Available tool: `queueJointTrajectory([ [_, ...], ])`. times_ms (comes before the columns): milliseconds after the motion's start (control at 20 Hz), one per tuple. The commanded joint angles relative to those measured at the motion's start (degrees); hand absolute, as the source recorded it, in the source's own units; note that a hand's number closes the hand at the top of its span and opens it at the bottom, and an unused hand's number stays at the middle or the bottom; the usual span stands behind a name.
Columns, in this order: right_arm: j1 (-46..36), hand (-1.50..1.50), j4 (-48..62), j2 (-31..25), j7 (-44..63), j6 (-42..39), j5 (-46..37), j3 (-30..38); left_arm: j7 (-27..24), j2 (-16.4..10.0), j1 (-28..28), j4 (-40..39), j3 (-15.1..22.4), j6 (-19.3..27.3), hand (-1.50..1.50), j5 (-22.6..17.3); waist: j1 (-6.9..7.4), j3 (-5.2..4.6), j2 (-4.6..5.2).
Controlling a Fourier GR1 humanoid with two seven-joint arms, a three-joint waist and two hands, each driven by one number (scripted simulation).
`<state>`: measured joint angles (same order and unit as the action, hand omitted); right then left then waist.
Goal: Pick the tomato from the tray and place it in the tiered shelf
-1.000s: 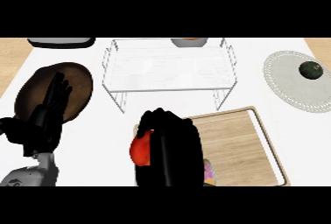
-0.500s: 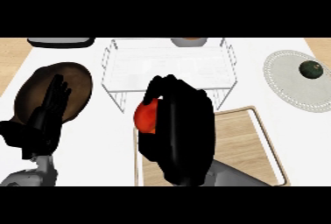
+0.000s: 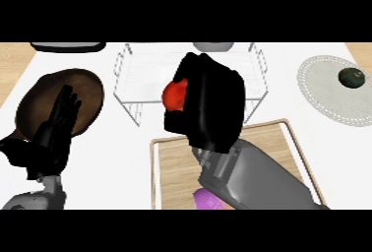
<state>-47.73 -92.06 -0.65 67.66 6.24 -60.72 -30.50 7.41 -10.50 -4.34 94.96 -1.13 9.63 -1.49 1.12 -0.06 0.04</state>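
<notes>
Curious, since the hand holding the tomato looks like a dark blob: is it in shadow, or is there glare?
Head view: light looks even; the right hand is black itself, not shadowed; the tomato shows bright red; no glare on the white counter, no clear shadow under the tiered shelf.

Tomato (image 3: 174, 94): red, round, mostly hidden, only its left side showing, gripped in the curled right hand (image 3: 209, 106) above the tiered shelf (image 3: 144, 74). The shelf is see-through with thin grey edges, open-topped, at the counter's far middle. Tray (image 3: 173, 170): light wood, raised rim, just near-side of the shelf.
</notes>
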Motion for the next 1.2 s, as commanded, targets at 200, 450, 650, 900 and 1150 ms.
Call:
queueJointTrajectory([
  [200,-3.77,1.5,12.42,0.62,3.51,13.58,0.98,3.1,-1.3,1.37,-0.58,-1.73,0.36,0.76,0.0,1.22,0.13,0.03,0.19],
  [450,-2.42,1.5,20.42,0.63,-4.31,21.5,0.69,5.67,0.84,-0.05,0.77,3.08,-0.77,-0.6,0.0,-0.15,0.29,0.06,0.13],
  [650,-6.03,1.5,28.56,0.63,-9.2,22.04,4.18,8.96,-0.1,0.16,-2.31,-2.27,-1.93,-0.35,0.0,0.47,-0.24,0.04,0.2],
  [900,-8.94,1.5,34.45,0.64,-10.73,32.66,9.28,13.69,1.01,0.41,-0.08,2.06,-0.74,-0.5,0.0,0.69,1.04,0.07,0.45],
  [1150,-9.3,-1.5,42.14,0.64,-17.65,35.43,18.77,10.7,0.18,0.14,1.22,1.08,-1.59,-2.5,0.0,-0.65,0.94,0.06,0.36],
])
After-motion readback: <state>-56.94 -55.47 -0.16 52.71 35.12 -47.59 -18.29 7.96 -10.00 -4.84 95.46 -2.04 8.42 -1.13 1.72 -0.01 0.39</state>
